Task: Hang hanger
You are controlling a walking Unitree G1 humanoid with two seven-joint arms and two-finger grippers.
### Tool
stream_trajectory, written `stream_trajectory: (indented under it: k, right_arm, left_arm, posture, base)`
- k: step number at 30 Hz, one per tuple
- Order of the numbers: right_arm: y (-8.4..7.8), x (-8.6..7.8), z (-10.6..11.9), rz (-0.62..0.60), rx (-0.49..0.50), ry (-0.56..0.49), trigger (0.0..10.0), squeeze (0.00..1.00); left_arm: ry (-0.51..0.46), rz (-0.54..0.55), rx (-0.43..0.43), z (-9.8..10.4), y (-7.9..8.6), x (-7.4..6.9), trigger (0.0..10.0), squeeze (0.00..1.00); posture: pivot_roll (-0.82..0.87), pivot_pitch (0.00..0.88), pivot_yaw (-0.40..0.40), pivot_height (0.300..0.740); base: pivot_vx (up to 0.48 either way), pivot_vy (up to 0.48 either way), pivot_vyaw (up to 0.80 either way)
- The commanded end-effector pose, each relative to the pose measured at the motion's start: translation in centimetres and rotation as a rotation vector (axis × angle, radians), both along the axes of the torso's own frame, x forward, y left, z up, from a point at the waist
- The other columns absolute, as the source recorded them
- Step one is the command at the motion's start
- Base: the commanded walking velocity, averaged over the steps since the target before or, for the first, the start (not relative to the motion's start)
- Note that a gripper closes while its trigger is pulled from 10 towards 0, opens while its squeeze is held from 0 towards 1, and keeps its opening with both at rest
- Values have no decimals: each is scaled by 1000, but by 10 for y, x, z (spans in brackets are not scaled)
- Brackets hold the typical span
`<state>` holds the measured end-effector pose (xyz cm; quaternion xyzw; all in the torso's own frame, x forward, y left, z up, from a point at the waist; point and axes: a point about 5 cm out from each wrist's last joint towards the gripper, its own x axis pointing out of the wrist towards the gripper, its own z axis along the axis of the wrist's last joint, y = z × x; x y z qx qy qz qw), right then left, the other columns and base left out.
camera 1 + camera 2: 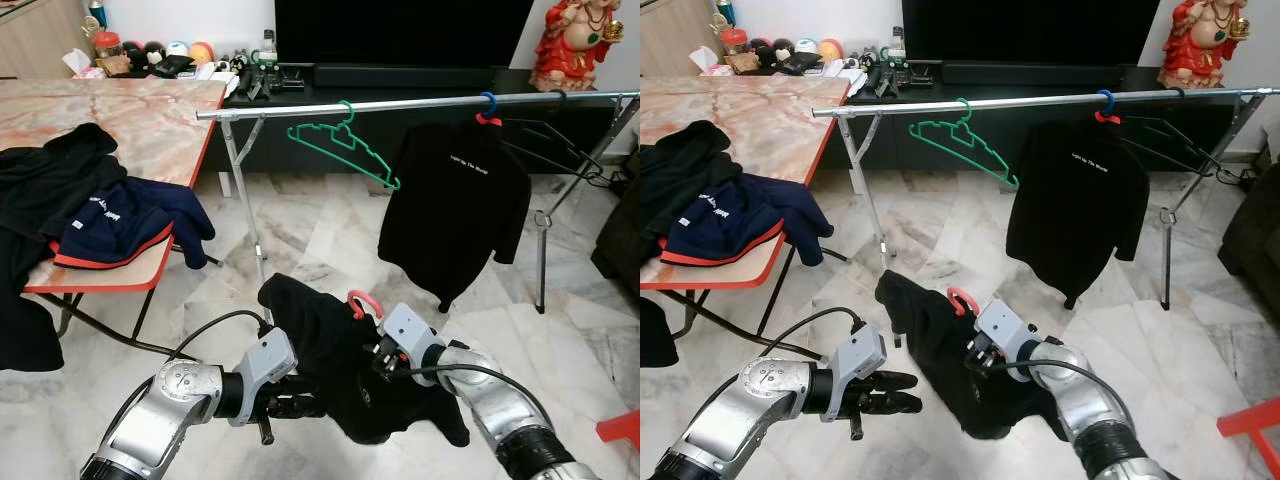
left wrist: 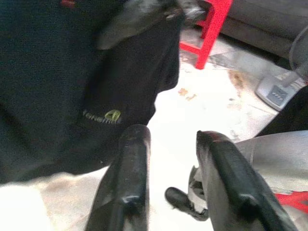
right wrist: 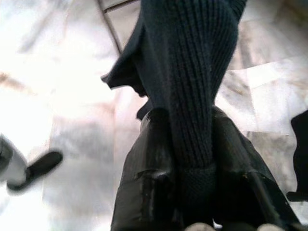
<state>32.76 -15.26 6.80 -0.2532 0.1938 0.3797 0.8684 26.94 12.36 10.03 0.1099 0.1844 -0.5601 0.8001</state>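
Note:
A black knit sweater [image 1: 325, 345] hangs low in front of me on a hanger whose red hook [image 1: 363, 302] sticks up from its collar. My right gripper [image 3: 190, 122] is shut on a fold of the sweater just below that hook. My left gripper [image 2: 171, 137] is open beside the sweater's lower left edge, with nothing between its fingers [image 1: 895, 392]. Beyond stands a silver clothes rail [image 1: 400, 103]. It carries an empty green hanger [image 1: 345, 145], a black shirt [image 1: 455, 200] on a blue-hooked hanger [image 1: 487, 103], and an empty black hanger [image 1: 545, 140].
A marble-topped table [image 1: 150, 120] with a red edge stands on my left, bearing a navy garment [image 1: 120, 225] and black clothes. A dark TV cabinet [image 1: 400, 75] runs behind the rail. A red stool [image 1: 620, 428] is at my lower right. The floor is pale marble.

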Motion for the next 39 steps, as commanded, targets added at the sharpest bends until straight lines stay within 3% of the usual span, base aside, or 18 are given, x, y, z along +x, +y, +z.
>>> stream_trajectory:
  k: [1,3,6,9,20,21,22,30,39]
  right_arm:
    - [-2,0,3,50,-12,-13,0,0]
    - [-12,-13,-5,199,-51,36,0,0]
    - [-27,-20,-11,248,-128,77,0,0]
    - [-33,-25,-10,287,-86,123,0,0]
    - [-22,-28,-2,439,-46,131,0,0]
    - [-20,-27,1,451,-41,122,0,0]
    - [-18,-27,4,462,-33,118,0,0]
    - [-11,-29,10,531,-10,119,0,0]
    - [-1,-25,16,559,-7,95,0,0]
  left_arm:
    - [-15,22,19,1,8,1,10000,1000]
    - [-32,57,45,4,20,5,10000,1000]
    - [-43,85,62,7,30,8,10000,1000]
    - [-58,124,79,10,40,15,10000,1000]
    - [-38,19,46,7,21,23,10000,1000]
    - [-31,-22,45,6,16,21,10000,588]
    - [-31,-32,45,6,13,21,10000,0]
    - [-12,-65,34,2,4,19,10000,0]
    - [15,-139,91,-11,-3,9,10000,0]
  posture:
    - [17,45,-10,740]
    - [17,39,-12,740]
    - [16,35,-17,740]
    - [15,33,-13,740]
    - [6,79,-13,740]
    - [-1,88,-9,740]
    - [-1,91,-7,740]
    - [-1,100,-8,740]
    - [6,75,-11,740]
  base:
    - [0,0,0]
    - [0,0,0]
    - [0,0,0]
    - [0,0,0]
    - [0,0,0]
    - [0,0,0]
    - [0,0,0]
    - [0,0,0]
    - [0,0,0]
